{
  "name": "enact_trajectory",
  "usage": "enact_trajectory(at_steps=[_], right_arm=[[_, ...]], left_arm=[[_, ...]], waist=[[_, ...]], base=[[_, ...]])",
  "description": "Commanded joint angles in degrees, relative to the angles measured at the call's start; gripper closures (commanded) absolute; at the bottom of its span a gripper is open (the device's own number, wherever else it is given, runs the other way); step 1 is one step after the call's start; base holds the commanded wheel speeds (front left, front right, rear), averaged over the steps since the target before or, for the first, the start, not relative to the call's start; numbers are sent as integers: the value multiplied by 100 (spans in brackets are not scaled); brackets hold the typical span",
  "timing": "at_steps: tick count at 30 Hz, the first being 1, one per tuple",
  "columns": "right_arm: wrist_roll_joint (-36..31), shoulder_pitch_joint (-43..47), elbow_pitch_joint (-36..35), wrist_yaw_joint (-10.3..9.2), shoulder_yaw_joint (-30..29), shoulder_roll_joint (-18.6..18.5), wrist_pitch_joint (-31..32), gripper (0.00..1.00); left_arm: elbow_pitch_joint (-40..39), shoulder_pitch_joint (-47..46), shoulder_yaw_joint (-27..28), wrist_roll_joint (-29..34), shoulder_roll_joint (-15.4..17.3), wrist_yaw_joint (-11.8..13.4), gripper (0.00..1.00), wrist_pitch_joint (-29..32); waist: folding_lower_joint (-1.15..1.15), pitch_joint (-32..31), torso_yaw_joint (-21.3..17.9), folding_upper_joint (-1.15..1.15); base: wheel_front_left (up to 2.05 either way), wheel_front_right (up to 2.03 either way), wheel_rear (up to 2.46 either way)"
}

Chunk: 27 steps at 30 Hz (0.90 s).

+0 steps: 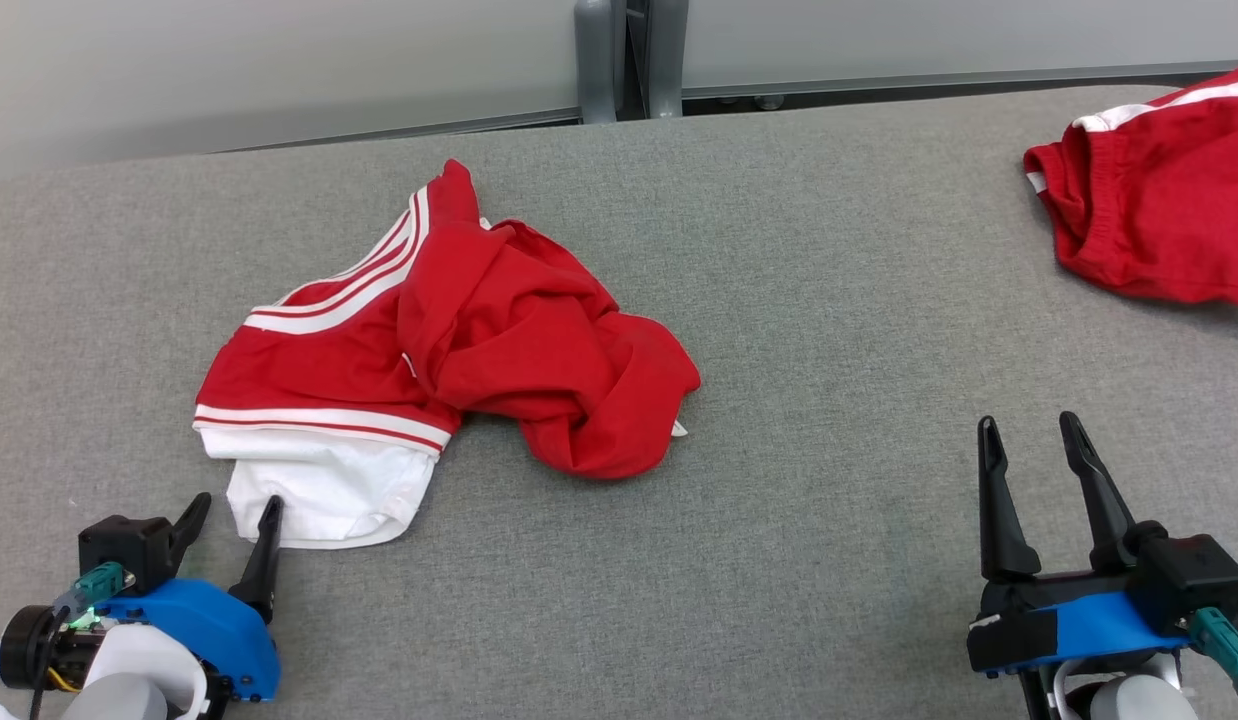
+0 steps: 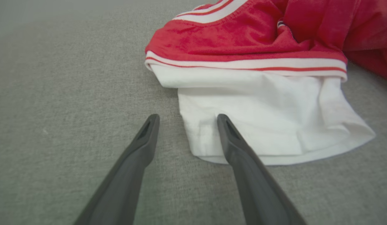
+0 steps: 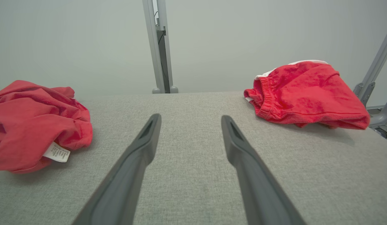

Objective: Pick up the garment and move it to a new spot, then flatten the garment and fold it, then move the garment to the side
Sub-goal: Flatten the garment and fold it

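Note:
A crumpled red garment (image 1: 479,340) with white stripes and a white lining lies on the grey table, left of centre. Its white lining (image 2: 259,122) sticks out toward me. My left gripper (image 1: 236,515) is open at the lower left, one fingertip over the white lining's near corner and the other over bare table, as the left wrist view (image 2: 187,120) shows. My right gripper (image 1: 1031,430) stands open at the lower right over bare table, far from the garment. The right wrist view shows the garment's bunched red end (image 3: 34,122) with a white label.
A second red garment (image 1: 1159,190) with white trim lies at the table's far right edge, also seen ahead of the right gripper (image 3: 306,93). A grey post (image 1: 629,60) stands behind the table's (image 1: 829,300) far edge, before a pale wall.

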Motion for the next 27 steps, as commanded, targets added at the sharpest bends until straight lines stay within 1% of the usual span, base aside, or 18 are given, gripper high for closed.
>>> enact_trajectory(at_steps=[1,7,8,9,10,15,20,24,27], right_arm=[[37,-77,-1,-2,6,1,-42,0],[4,-107,34,-2,-3,1,-43,0],[1,-117,33,-2,3,0,-44,0],[-2,-123,36,-2,8,1,-46,0],[-6,-119,39,-2,9,1,-48,0],[-22,-29,73,-2,-27,1,-49,0],[-11,62,73,-2,-73,0,-43,0],[17,175,69,-2,-127,0,-28,0],[48,235,75,-2,-148,1,-31,0]], left_arm=[[143,-142,-28,-36,-18,-66,0,1],[577,-352,-161,-52,-124,-258,0,99],[638,-374,-189,-56,-139,-282,33,122],[681,-399,-202,-56,-149,-301,82,86],[718,-419,-229,-42,-162,-311,100,55],[785,-412,-292,-51,-223,-355,100,-113],[495,-231,-270,-80,-283,-263,100,-310],[-136,162,-235,-105,-205,-55,100,-299],[-774,670,-127,-196,-87,217,100,-177]], waist=[[0,19,-7,0],[0,27,0,0],[0,24,3,0],[0,18,5,0],[0,4,10,0],[0,-123,81,0],[0,-273,184,0],[0,-414,324,0],[0,-488,417,0]], base=[[0,0,0],[0,0,0],[0,0,0],[0,0,0],[0,0,0],[0,0,0],[0,0,0],[0,0,0],[0,0,0]])
